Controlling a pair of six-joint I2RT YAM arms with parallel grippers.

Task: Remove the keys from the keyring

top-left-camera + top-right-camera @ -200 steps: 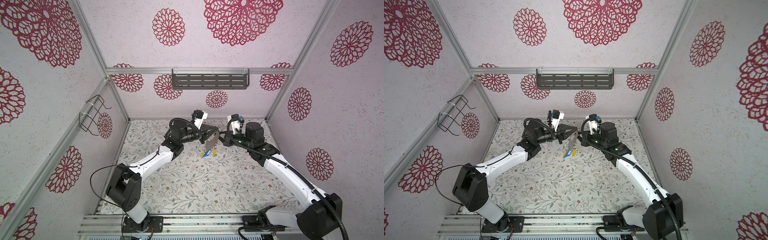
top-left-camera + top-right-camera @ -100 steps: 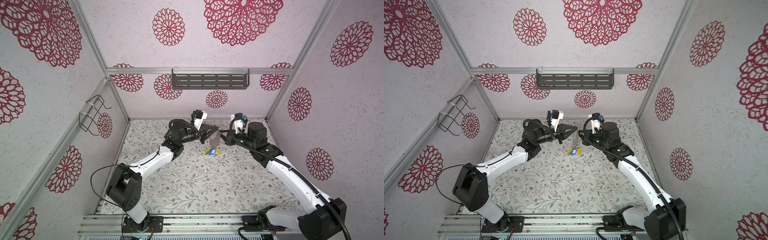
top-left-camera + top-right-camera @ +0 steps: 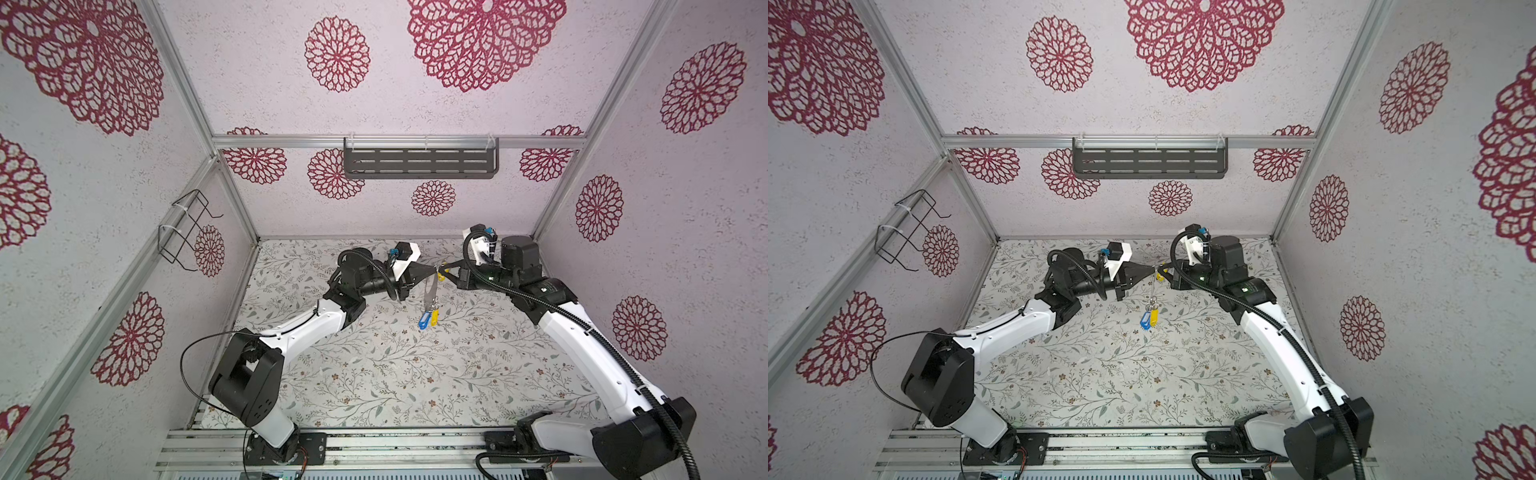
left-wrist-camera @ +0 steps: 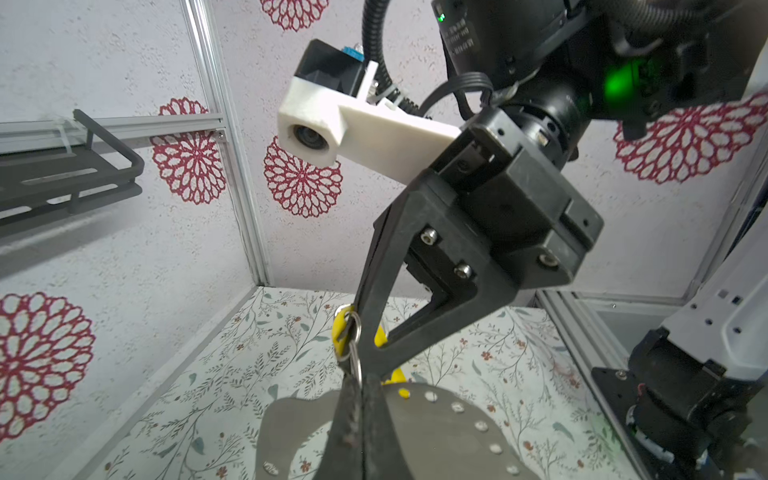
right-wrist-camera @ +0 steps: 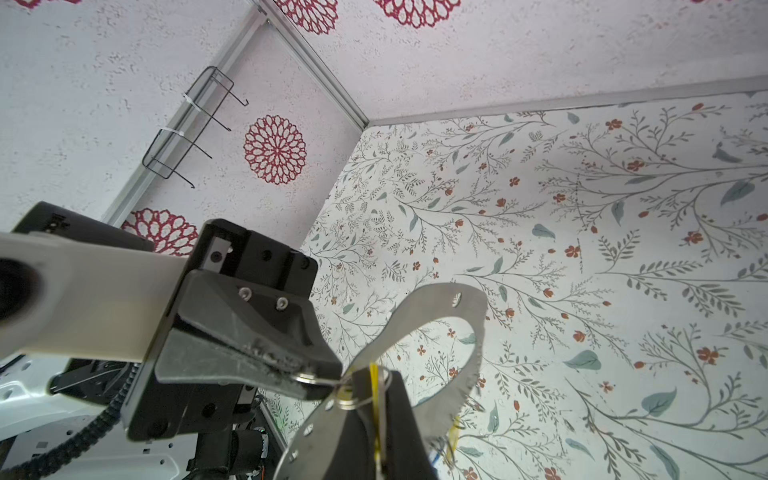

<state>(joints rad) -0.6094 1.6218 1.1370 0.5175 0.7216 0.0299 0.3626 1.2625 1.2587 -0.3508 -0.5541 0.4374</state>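
The grey keyring (image 3: 430,293) (image 3: 1152,291) hangs edge-on above the floor between my two grippers. A blue key (image 3: 423,322) and a yellow key (image 3: 434,318) dangle from its lower end. My left gripper (image 3: 434,273) (image 4: 360,386) is shut, pinching a small silver split ring (image 4: 353,345) at the keyring's rim (image 4: 440,432). My right gripper (image 3: 448,270) (image 5: 376,388) is shut on another yellow key (image 5: 374,374) (image 4: 340,332) that sits on that ring. Both gripper tips almost touch. In the right wrist view the keyring (image 5: 440,303) curves away behind the jaws.
A dark slotted shelf (image 3: 419,162) hangs on the back wall and a wire rack (image 3: 187,228) on the left wall. The flower-patterned floor (image 3: 395,374) lies below the hanging keys. The enclosure walls stand close behind both wrists.
The keyring has turned from nearly face-on to edge-on and hangs lower, its blue and yellow keys dropping with it. My right wrist has shifted a little back and to the right.
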